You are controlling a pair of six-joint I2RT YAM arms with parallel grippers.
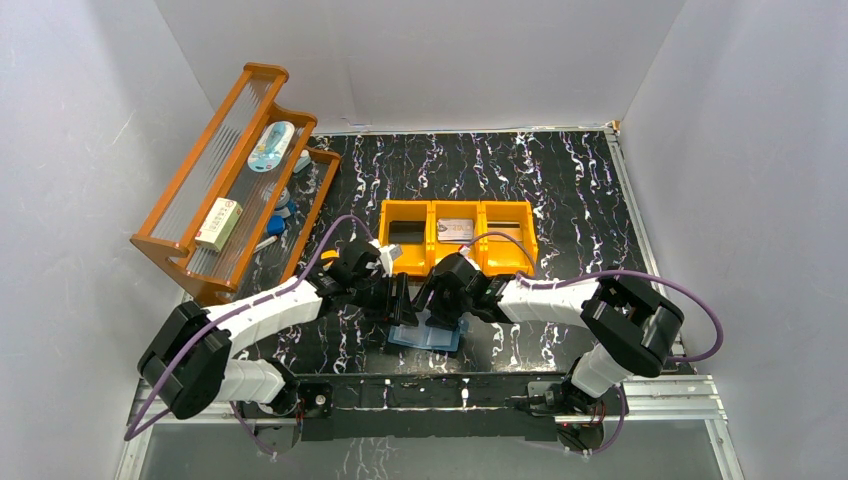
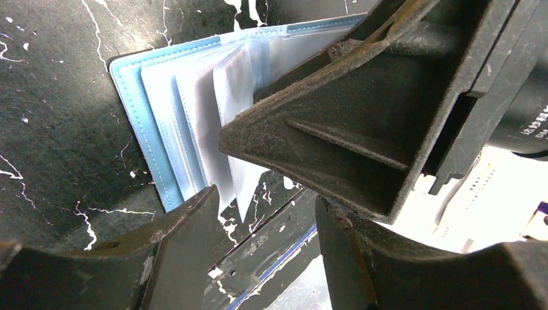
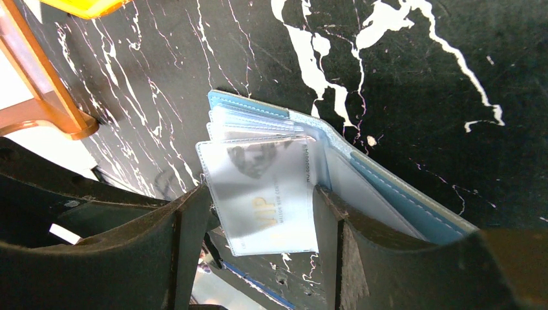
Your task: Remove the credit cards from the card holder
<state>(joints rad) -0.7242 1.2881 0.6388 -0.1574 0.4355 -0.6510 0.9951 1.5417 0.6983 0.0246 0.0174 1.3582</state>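
The card holder [image 1: 425, 336] lies open on the black marbled table near the front edge, its teal-blue cover [image 2: 139, 123] down and its clear sleeves fanned up. One sleeve holds a pale credit card [image 3: 268, 194] with gold "VIP" lettering. My right gripper [image 3: 258, 197] stands open over the holder. Its fingers straddle that sleeve, and the right finger [image 3: 336, 219] rests on the inner pages. My left gripper [image 2: 263, 201] is open just off the holder's near edge with the corners of the clear sleeves between its fingers. The right gripper's finger [image 2: 336, 135] hides much of the holder in the left wrist view.
An orange three-compartment bin [image 1: 458, 236] stands just behind the grippers, a greyish flat card [image 1: 455, 229] in its middle compartment. A wooden rack [image 1: 235, 180] with small items leans at the back left. The table's front rail [image 1: 430, 388] is close below the holder.
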